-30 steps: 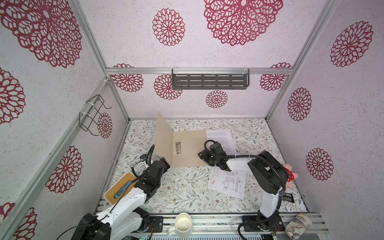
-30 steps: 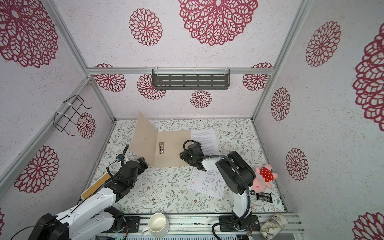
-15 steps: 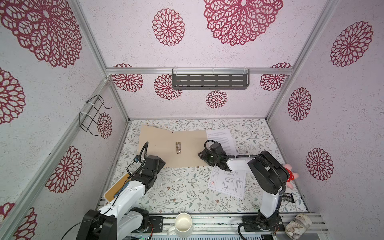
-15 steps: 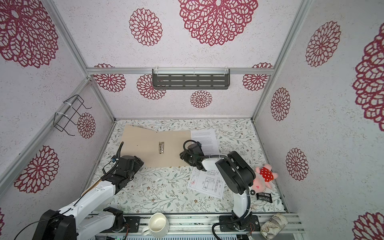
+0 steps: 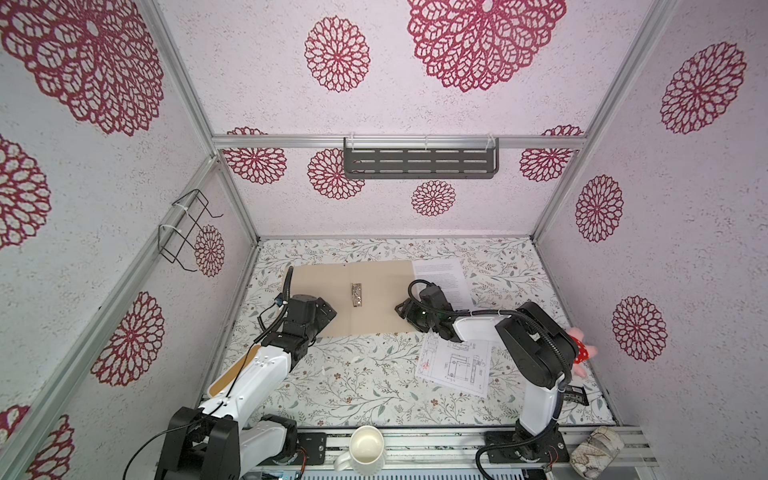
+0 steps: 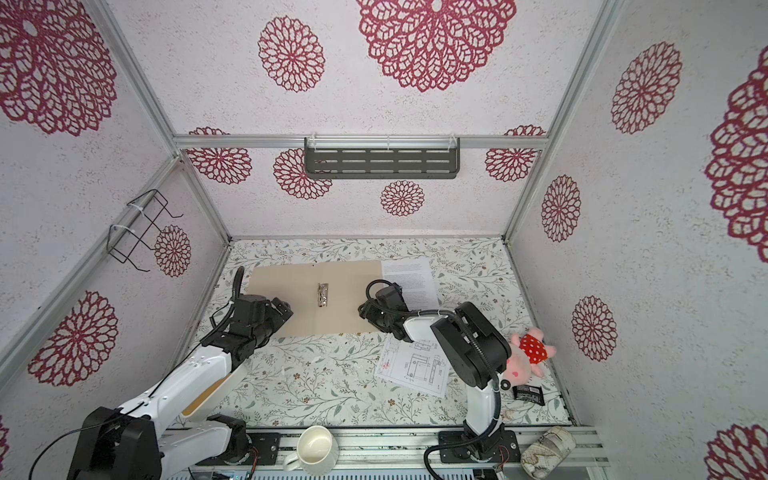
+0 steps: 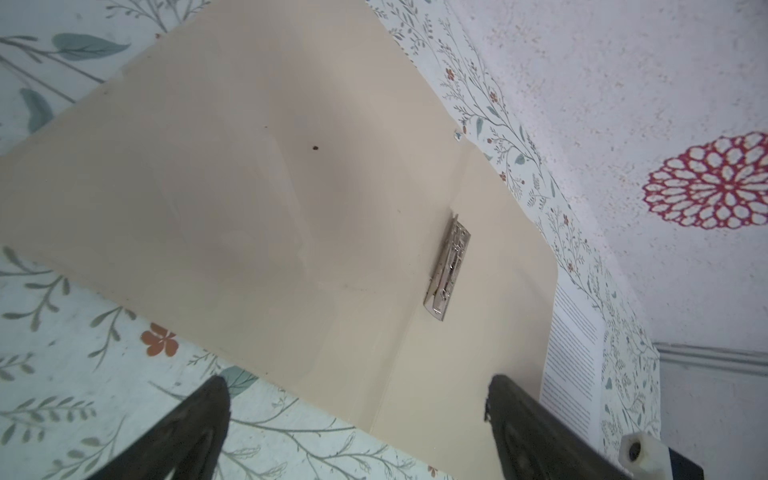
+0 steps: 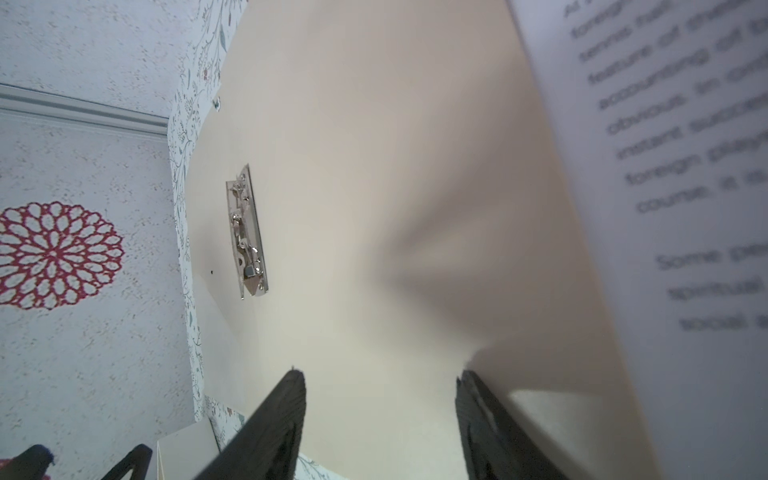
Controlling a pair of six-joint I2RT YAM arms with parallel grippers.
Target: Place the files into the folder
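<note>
Top views: folder [image 5: 386, 299] lying open on the desk [image 5: 353, 386]

Left gripper [image 5: 328, 312] is hovering over the folder's near left edge, jaws spread wide and gripping nothing. Right gripper [image 5: 402, 311] is sitting at the folder's right edge, jaws apart and empty. Text sheet [image 5: 442, 276] is lying against that right edge, and drawing sheet [image 5: 455, 361] is lying nearer the front.

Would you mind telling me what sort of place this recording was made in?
Likely a staged robot test booth: an aluminium frame holds rosette-papered walls, and the left arm and right arm are mounted on a front rail.
</note>
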